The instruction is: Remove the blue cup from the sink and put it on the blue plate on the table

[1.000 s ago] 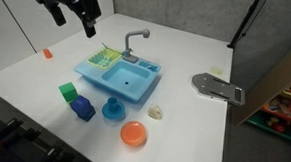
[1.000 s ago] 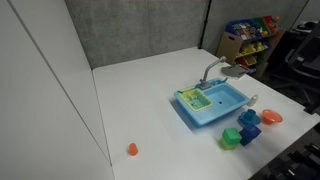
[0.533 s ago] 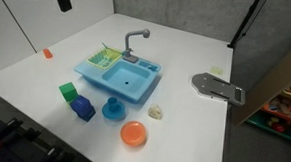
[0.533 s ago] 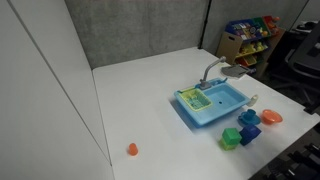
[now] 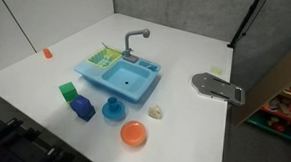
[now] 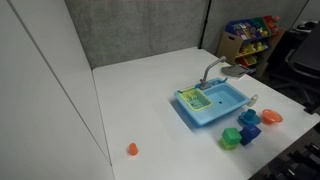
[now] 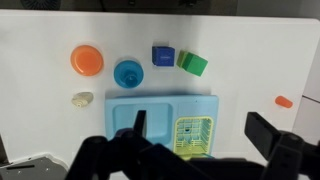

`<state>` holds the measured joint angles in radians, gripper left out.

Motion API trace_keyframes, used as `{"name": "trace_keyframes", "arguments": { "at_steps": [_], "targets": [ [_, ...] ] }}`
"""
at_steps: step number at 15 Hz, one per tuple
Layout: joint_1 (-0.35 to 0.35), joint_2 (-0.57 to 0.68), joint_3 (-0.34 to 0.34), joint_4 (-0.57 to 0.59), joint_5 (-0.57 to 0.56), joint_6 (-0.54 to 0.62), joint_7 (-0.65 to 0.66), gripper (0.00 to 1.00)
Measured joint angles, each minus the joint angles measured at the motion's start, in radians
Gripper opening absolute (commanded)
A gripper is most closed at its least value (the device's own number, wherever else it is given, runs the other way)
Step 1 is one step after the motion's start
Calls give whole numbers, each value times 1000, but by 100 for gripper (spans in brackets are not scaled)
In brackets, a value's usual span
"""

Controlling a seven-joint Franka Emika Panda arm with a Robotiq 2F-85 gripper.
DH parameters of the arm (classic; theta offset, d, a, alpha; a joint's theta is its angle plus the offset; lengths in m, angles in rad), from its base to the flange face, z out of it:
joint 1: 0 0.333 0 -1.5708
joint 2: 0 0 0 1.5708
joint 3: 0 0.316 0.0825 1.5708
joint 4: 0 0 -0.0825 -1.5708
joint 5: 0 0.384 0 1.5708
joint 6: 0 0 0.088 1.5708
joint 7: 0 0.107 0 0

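Observation:
The light-blue sink with grey faucet and yellow-green rack stands on the white table. Its basin looks empty. The blue cup stands on the blue plate in front of the sink, and shows as one blue shape in an exterior view. My gripper shows only in the wrist view. It is open and empty, high above the sink, looking straight down.
An orange plate, a dark blue block, a green block and a small beige object lie near the sink. A small orange cup stands apart. A grey device sits at the table's edge.
The gripper has risen up and out of the exterior view's top left. The things on the table have not moved.

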<state>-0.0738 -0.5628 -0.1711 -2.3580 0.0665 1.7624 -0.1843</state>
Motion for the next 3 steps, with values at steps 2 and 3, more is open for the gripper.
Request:
{"name": "trace_keyframes", "arguments": {
  "at_steps": [2, 3],
  "targets": [
    [-4, 0, 0, 10, 0, -6, 17, 100],
    [-4, 1, 0, 7, 0, -6, 17, 100]
  ]
}}
